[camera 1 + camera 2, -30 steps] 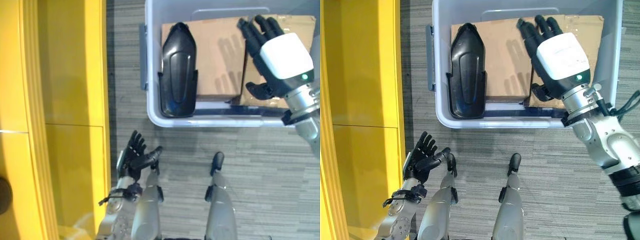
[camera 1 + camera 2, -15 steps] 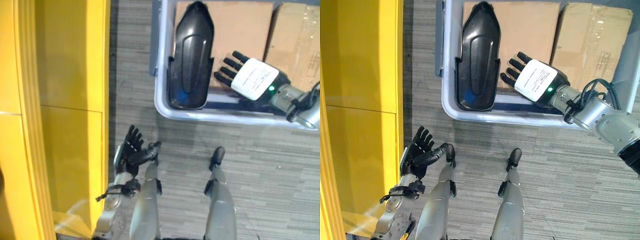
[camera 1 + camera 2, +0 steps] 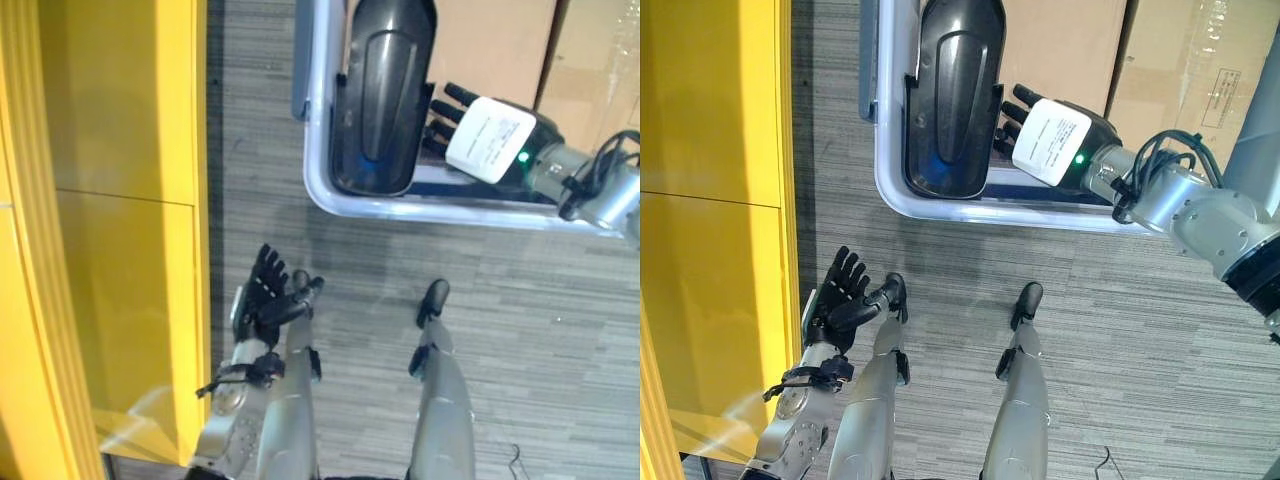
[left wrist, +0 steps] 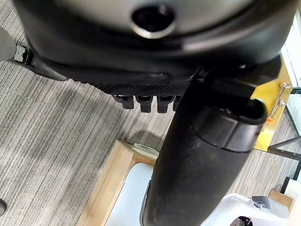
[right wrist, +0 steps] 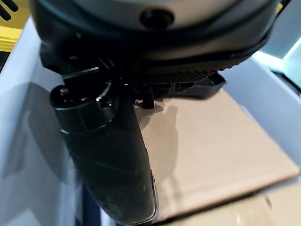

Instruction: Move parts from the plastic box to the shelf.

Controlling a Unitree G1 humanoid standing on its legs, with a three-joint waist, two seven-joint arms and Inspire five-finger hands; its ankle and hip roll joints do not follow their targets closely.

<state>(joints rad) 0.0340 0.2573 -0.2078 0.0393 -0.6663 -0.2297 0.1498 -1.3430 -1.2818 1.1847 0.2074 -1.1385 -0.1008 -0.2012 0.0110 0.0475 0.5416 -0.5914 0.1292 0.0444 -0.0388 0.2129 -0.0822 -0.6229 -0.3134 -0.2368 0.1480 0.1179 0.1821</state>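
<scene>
Beside black part [image 3: 382, 95], R hand [image 3: 487, 138] fingers [image 3: 1011, 113] straight, holding nothing; part lay in plastic box [image 3: 885, 150]. Needed thumb under edge before closing. L hand [image 3: 840, 300] relaxed, low by yellow shelf [image 3: 130, 200].

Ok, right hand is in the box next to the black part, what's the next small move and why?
Probably curl the right hand around the black part's edge. Its fingers are straight and reach that part's side inside the plastic box, gripping nothing. The left hand hangs open near the floor.

Part [image 3: 382, 95] in plastic box [image 3: 318, 170], cardboard perhaps beneath, shelf [image 3: 130, 200] left
</scene>
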